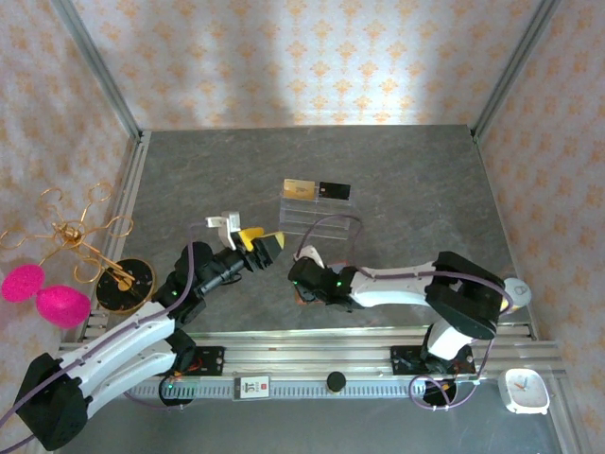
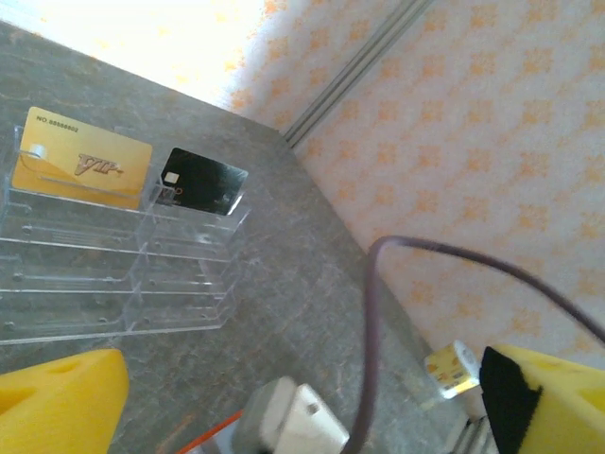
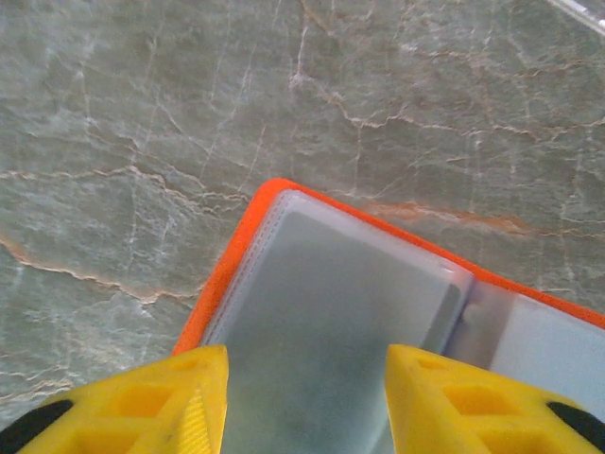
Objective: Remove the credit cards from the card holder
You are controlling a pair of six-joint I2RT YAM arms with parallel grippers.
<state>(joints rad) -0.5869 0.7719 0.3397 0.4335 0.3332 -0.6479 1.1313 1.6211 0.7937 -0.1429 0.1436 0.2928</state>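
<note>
Since the gold card (image 2: 80, 159) and black card (image 2: 200, 182) are stood in the rack (image 2: 113, 284) beyond the wide-open, empty left gripper (image 1: 260, 243), the wallet (image 3: 340, 284) is judged at least partly emptied, merely straddled beneath the half-open right gripper (image 3: 307, 397).

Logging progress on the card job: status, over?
Left gripper open, empty, raised. Right gripper part-open over opened card holder, contact unclear. Gold card and black card on top tier of clear acrylic rack. Nothing blocking.

gold card (image 2: 80, 156), "VIP" mid-face, "NO." along top edge (digits too blurred)
</note>
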